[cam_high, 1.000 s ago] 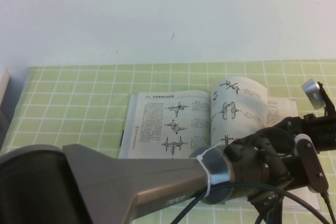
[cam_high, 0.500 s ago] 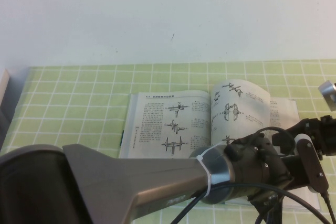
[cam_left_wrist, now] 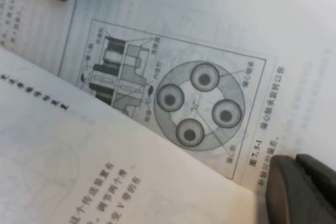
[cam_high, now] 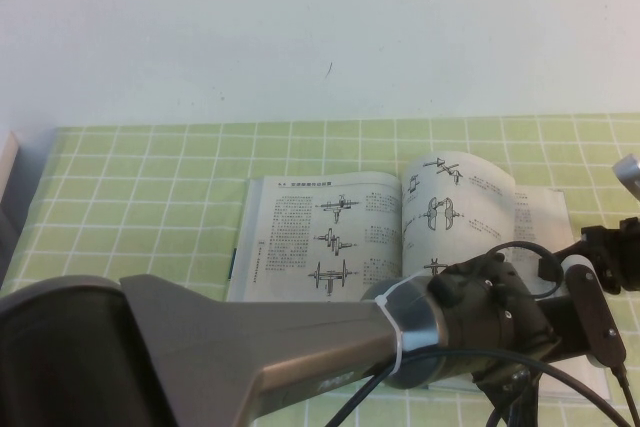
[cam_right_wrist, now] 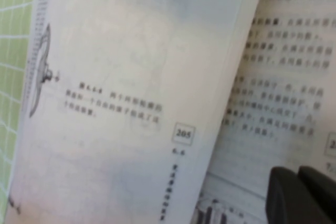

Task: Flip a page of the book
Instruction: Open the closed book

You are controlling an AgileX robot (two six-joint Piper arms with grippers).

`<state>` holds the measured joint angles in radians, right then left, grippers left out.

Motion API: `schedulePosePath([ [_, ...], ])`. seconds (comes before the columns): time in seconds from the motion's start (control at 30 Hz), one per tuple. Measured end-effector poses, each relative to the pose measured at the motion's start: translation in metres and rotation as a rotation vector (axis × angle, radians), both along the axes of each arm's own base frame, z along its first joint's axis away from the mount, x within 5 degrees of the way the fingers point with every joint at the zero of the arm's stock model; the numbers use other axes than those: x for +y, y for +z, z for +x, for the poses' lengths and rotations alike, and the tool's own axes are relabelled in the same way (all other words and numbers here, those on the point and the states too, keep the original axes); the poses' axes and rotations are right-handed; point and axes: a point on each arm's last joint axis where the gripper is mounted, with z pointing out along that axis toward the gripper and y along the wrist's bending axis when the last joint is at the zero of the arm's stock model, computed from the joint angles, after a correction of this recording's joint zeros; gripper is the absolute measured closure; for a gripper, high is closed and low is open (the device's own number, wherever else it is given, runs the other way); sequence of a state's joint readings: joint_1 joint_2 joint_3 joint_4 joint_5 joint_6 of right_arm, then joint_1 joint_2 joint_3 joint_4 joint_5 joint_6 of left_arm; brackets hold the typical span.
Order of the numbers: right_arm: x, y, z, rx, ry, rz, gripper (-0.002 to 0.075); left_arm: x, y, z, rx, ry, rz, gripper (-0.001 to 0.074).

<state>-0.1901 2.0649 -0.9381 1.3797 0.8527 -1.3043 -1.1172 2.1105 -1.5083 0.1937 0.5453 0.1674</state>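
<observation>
- The book (cam_high: 330, 237) lies open on the green-checked desk (cam_high: 150, 177); the page (cam_high: 455, 212) stands partly lifted, right of the spine.
- My left gripper (cam_left_wrist: 302, 190) hovers low over the four-circle diagram (cam_left_wrist: 199, 106); its fingers are closed.
- My right gripper (cam_right_wrist: 302, 195) sits at the book's right side, fingers closed, gripping nothing I can see.
- I'd sweep the leaf leftward gently and low, avoiding creases.
</observation>
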Motion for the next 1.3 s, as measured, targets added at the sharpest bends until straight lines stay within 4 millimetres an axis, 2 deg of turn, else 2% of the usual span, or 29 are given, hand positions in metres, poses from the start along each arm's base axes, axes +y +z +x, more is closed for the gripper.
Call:
schedulePosePath([
  [0.13,0.003,0.000,0.002,-0.025,0.004,-0.011,0.0720,0.000,0.000,0.000,0.001,0.000,0.002,0.0738],
  [0.47,0.023,-0.001,0.005,-0.042,0.028,-0.056,0.0728,0.001,-0.001,0.002,-0.032,-0.013,0.023,0.0738],
  [0.97,0.026,0.000,0.006,-0.047,0.036,-0.061,0.0728,0.016,0.001,0.027,-0.293,0.169,0.148,0.0738],
  [1.3,0.026,0.000,0.005,-0.047,0.040,-0.065,0.0728,0.047,0.000,0.038,-0.404,0.336,0.419,0.0738],
])
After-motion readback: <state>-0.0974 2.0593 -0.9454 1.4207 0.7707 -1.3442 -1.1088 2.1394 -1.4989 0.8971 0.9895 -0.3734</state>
